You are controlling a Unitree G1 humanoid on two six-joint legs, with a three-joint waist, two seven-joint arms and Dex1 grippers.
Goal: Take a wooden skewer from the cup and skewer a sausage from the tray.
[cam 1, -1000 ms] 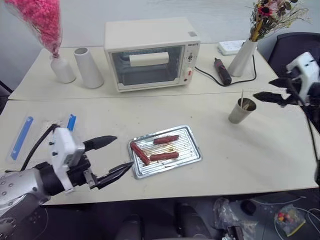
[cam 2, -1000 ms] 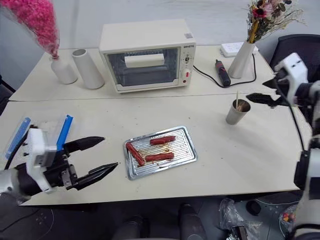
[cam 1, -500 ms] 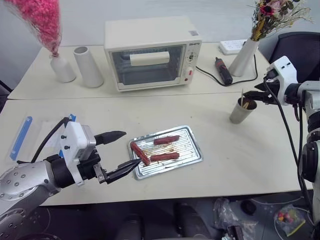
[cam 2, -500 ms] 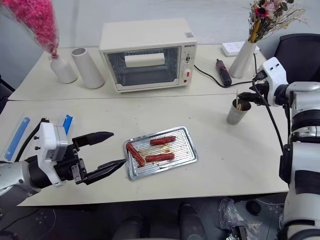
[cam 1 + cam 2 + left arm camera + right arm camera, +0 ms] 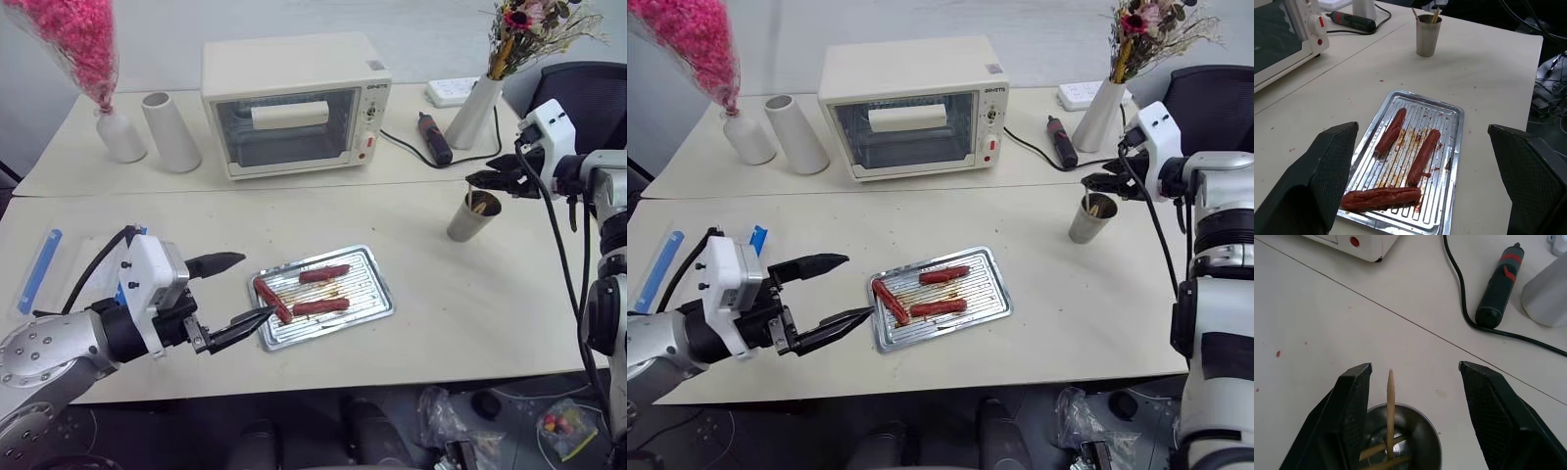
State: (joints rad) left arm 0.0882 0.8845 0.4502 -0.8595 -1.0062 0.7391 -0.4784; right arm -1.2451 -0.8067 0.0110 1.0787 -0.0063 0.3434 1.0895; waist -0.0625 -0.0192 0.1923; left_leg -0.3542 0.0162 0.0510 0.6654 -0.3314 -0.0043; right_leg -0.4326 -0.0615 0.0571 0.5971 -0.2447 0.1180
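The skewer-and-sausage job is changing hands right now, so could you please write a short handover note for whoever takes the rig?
Right gripper: open, fingers either side of an upright wooden skewer above the cup, not yet gripped.
Left gripper: open, empty, hovering at the tray's left end.
Three sausages lie on the tray; the nearest sausage is by the left gripper.
Done: right gripper is at the cup.
Left: close on the skewer, lift it out, spear a sausage.

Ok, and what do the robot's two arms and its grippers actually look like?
Both arms are silver-grey metal with rounded joints, ending in a white boxy wrist block. A black cable runs along each arm. The left gripper and the right gripper each have two black tapered fingers; up close the finger pads show a fine cross-hatched texture.
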